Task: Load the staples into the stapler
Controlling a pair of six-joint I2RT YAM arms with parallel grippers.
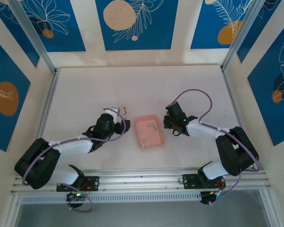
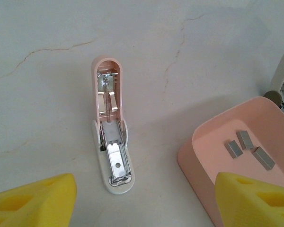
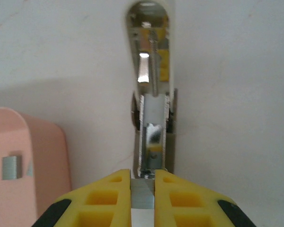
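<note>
Two robot arms work over a pale marbled tabletop [image 1: 132, 90], where a salmon-pink tray [image 2: 199, 156] sits between them. Several small grey staples [image 2: 248, 146] lie loose on the tray's floor. Seen from above, the stapler [image 2: 114, 137] lies on the tabletop at about 10 o'clock from the tray. It is hinged wide open, with its pink lid folded back flat and its metal channel exposed. The left end effector [image 2: 144, 198] hovers just short of the stapler's near end, its yellow fingers [image 2: 33, 201] spread wide apart and gripping nothing. The right end effector [image 3: 143, 177], at about 2 o'clock from the tray in the overhead view, has its fingers drawn close together on a pale grey staple strip [image 3: 143, 198]. Its wrist camera shows an opened stapler's channel at 12 o'clock, directly ahead of the fingertips, with the tray's corner at 9 o'clock. That is not the same stapler.
</note>
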